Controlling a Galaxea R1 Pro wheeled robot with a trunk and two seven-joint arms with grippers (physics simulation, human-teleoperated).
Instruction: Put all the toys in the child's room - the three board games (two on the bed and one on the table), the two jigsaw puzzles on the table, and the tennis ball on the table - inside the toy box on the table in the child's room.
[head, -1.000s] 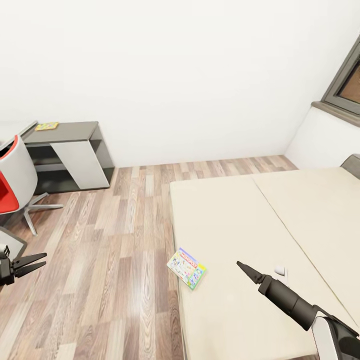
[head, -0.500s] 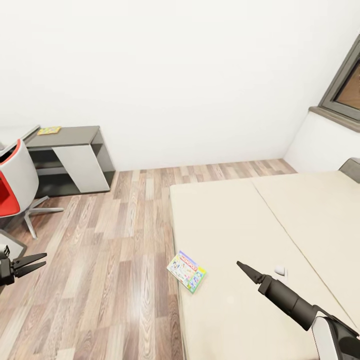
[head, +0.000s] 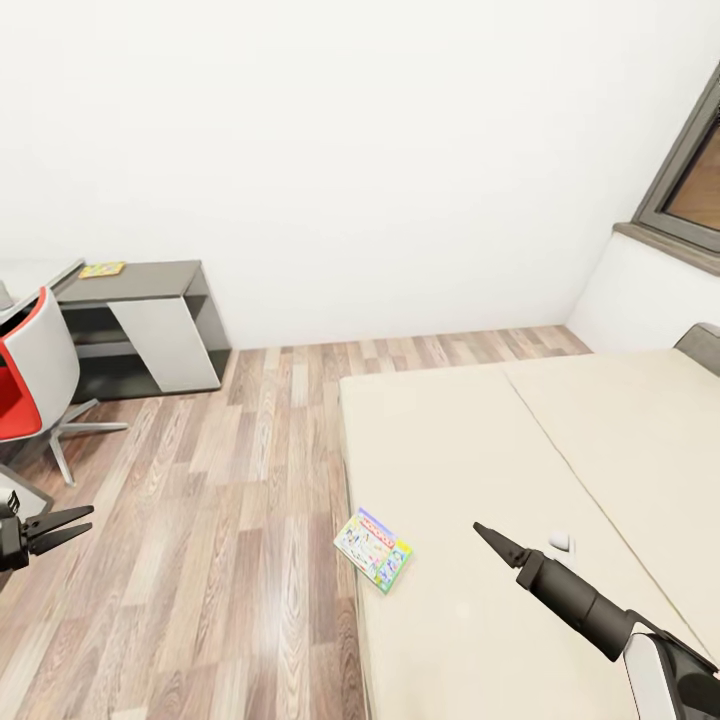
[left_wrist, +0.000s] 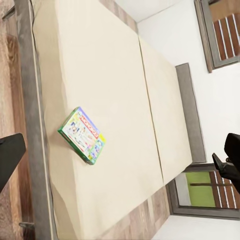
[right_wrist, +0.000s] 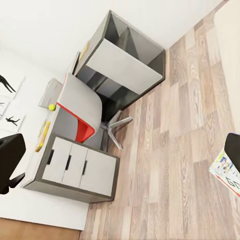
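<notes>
One board game, a pale green-edged flat box, lies near the left edge of the bed; the left wrist view shows it on the beige mattress. My right gripper hovers open over the bed, a little right of the box. My left gripper hangs open over the floor at far left. In the right wrist view the tennis ball rests on the table beside a flat yellow item. The toy box and jigsaw puzzles are in view.
A dark grey side cabinet stands against the back wall with a flat yellow-green box on top. A red-and-white swivel chair sits at far left. Wooden floor lies between the cabinet and the bed. A window is upper right.
The whole picture has slid slightly downward, so the camera has moved. Both arms hold the same pose and the board game has not moved on the bed.
</notes>
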